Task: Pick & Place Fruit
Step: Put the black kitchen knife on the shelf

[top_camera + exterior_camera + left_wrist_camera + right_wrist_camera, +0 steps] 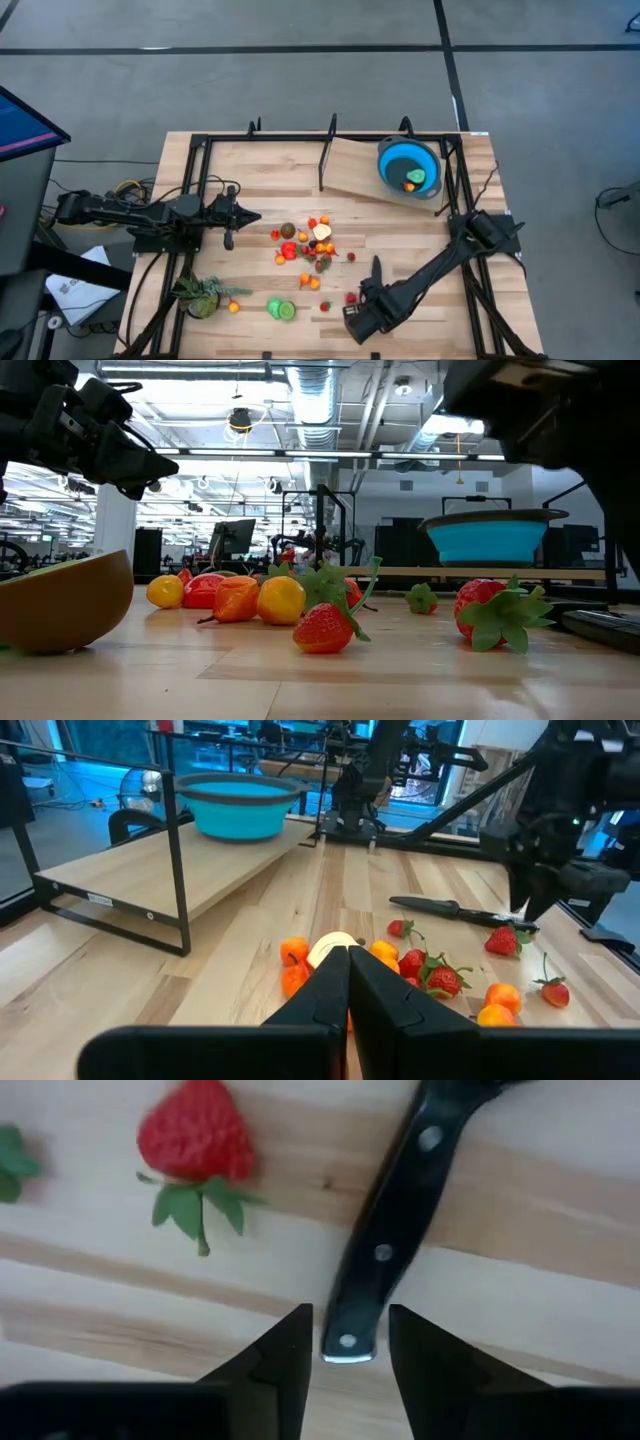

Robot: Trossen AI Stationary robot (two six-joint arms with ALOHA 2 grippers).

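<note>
One glossy strawberry (192, 1140), riveted black knife handle (385, 1245), pale woodgrain

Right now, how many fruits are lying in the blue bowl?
2: a green piece and an orange piece, side by side inside the blue bowl on the raised shelf. Others may be hidden beneath them.
</note>
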